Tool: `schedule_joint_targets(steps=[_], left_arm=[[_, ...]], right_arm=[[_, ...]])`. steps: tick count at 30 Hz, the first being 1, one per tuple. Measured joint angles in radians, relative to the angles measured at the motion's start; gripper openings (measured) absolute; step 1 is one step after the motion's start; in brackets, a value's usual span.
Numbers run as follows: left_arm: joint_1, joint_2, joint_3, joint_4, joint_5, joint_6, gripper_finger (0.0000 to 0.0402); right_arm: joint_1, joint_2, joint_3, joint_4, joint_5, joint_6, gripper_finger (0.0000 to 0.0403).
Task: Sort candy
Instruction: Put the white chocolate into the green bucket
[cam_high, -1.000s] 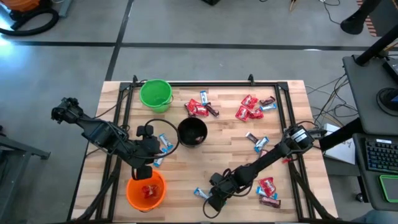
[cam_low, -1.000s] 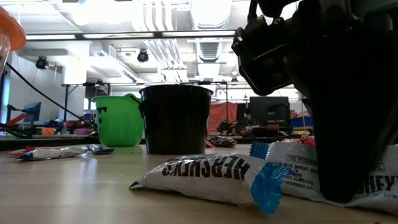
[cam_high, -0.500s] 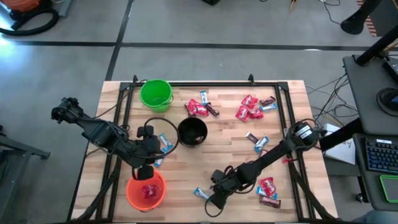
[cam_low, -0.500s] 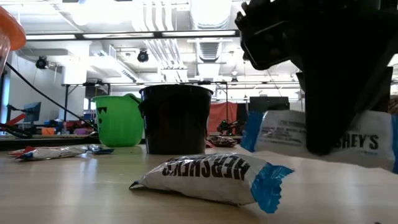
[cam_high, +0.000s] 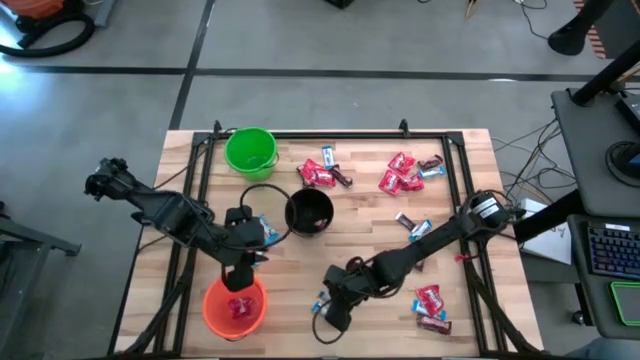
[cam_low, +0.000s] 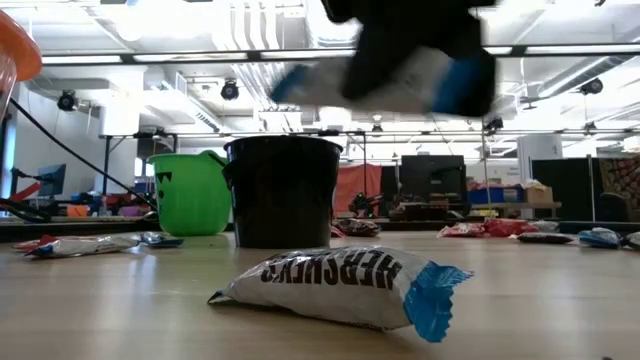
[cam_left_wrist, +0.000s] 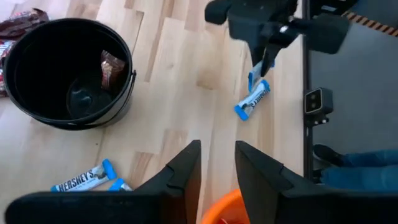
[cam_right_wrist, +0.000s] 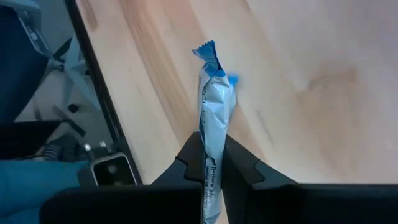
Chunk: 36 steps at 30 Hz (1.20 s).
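Bench (cam_high: 470, 160): pale wooden planks edged by a dark frame, grey floor around it.
Right gripper (cam_high: 325, 302): lifted above the front of the bench, fingers (cam_right_wrist: 242, 169) pinched on a blue-and-white candy bar (cam_right_wrist: 214, 118) standing up between them.
Second blue-and-white bar (cam_low: 345, 285): lying flat on the bench beneath that gripper.
Left gripper (cam_high: 243, 282): above the orange cup (cam_high: 215, 312), fingers (cam_left_wrist: 186, 165) narrowly parted, nothing between them.
Black cup (cam_high: 309, 212): mid-bench, one dark brown bar (cam_left_wrist: 112, 68) inside.
Green cup (cam_high: 250, 152): far left corner.
Loose candy (cam_high: 403, 172): scattered across the far side and right edge.
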Motion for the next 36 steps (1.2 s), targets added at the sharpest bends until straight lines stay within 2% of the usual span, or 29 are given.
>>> schedule_joint_targets(steps=[5,11,17,27,36], left_arm=[[0.019,0.04,0.0,0.0,0.015,0.033,0.0119],[0.03,0.081,0.0,0.046,0.097,0.103,0.0145],[0.038,0.101,0.0,0.151,0.105,0.178,0.0144],[0.062,0.129,0.0,0.161,0.156,0.191,0.0141],[0.075,0.149,0.0,0.243,0.196,0.23,0.0141]], right_arm=[[-0.023,-0.001,0.094,-0.08,0.022,-0.091,0.0012],[-0.062,-0.002,0.135,-0.091,0.027,-0.154,0.0012],[-0.082,-0.002,0.188,-0.089,0.029,-0.213,0.0012],[-0.094,-0.002,0.252,-0.094,0.052,-0.276,0.0012],[-0.123,-0.001,0.257,-0.095,0.054,-0.284,0.0012]])
